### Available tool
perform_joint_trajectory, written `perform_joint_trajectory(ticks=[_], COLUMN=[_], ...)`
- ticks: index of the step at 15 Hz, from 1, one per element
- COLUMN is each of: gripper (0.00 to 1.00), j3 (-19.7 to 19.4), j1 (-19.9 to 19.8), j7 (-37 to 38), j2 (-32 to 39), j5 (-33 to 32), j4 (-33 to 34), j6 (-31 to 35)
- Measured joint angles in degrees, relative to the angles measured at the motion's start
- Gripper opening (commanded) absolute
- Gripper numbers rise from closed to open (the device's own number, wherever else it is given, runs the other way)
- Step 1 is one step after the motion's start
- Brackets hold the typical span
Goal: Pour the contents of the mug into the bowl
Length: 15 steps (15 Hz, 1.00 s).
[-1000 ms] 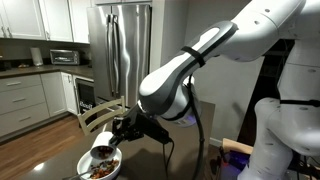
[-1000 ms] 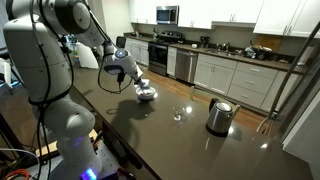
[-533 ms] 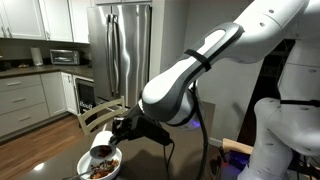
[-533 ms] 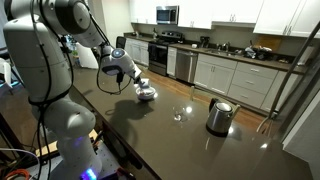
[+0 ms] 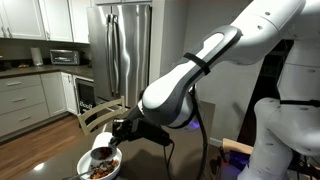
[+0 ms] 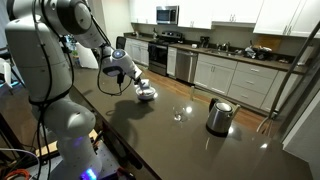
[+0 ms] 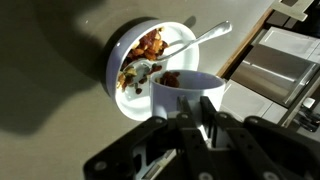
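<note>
- while the mug (image 7: 186,92) hangs just over the bowl (image 7: 128,50), why so tight to the rim?
- so whatever tips out lands inside. in wrist view the mug sits above the bowl's near edge. an exterior view shows the same stack, mug (image 5: 102,152) right above bowl (image 5: 100,170), not touching as far as i can tell.
- fingers?
- fingers (image 7: 187,130) closed on the mug's handle, on the side away from the bowl. that leaves the lip facing the bowl free for pouring. exact contact is hard to see.
- anything left in the mug?
- reddish bits (image 7: 170,78) visible inside, so the pour looks unfinished. probably needs more tilt.
- spoon?
- spoon (image 7: 200,40) lies in the bowl, handle out over the bowl's far rim, away from the mug, so it shouldn't block. bowl rests on the dark surface (image 7: 50,60).
</note>
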Motion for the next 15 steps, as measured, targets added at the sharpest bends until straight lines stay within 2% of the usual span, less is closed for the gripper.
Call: perform_joint_trajectory(ticks=[15], gripper=[0.06], j3=[-2.5], j1=[0.0], j7=[2.0], j2=[1.8], j5=[-12.1], j4=[0.0], j6=[1.0])
